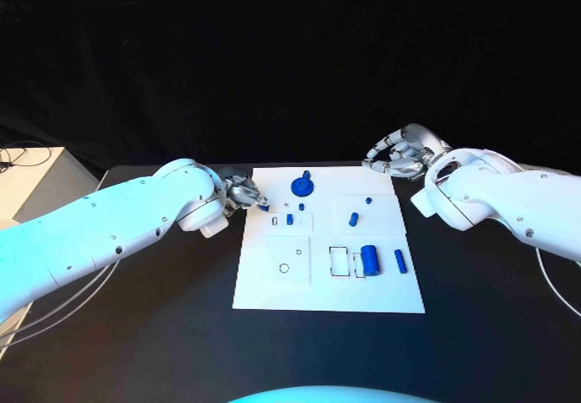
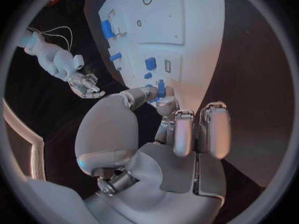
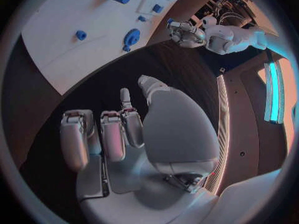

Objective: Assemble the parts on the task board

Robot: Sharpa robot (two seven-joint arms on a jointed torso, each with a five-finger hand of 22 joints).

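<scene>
A: Board (image 1: 273, 294) question: where does the peg (image 2: 161, 88) sit from the left hand (image 1: 246, 196)?

B: Pinched in its fingertips, long axis upright, at the board's left edge.

A: And the right hand (image 1: 403, 153)?

B: Curled on nothing, off the board's far right corner, leaving open room.

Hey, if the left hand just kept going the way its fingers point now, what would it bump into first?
Probably the small blue part standing just past its fingertips on the task board. The left hand already pinches a blue piece at the board's edge. Depth is hard to judge, so it might pass above it.
</scene>
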